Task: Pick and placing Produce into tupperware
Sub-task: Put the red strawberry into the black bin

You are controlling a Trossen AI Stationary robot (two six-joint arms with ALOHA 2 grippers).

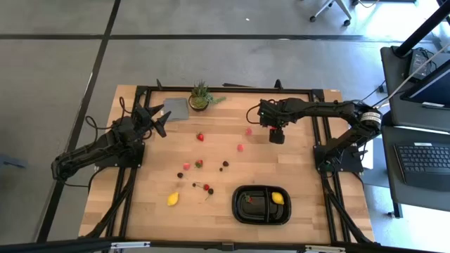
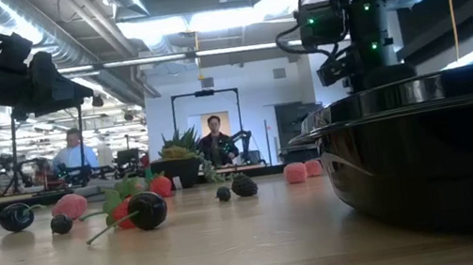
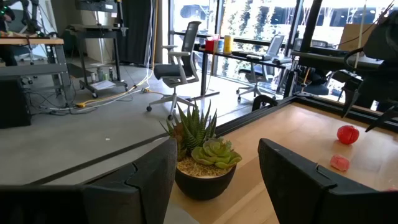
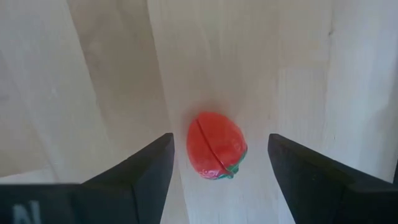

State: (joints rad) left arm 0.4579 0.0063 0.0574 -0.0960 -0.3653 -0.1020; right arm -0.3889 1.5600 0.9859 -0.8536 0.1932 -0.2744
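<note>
My right gripper (image 1: 276,136) points down near the table's far right and is open. In the right wrist view a red strawberry (image 4: 216,145) lies on the wood between its two fingers, apart from both. The black tray (image 1: 261,204) sits near the table's near edge and holds a yellow lemon (image 1: 278,198) and a red piece (image 1: 249,199). A second lemon (image 1: 173,199), strawberries (image 1: 200,137), pink bits (image 1: 240,147) and dark cherries (image 1: 207,187) are scattered over the middle of the table. My left gripper (image 1: 159,121) waits open at the far left, above the table.
A potted green plant (image 1: 200,97) stands at the far edge, right ahead of my left gripper (image 3: 214,163), beside a flat grey cloth (image 1: 176,109). A black frame (image 1: 323,133) borders the table. Bare wood lies between the scattered fruit and the tray (image 2: 439,148). People show in the room beyond.
</note>
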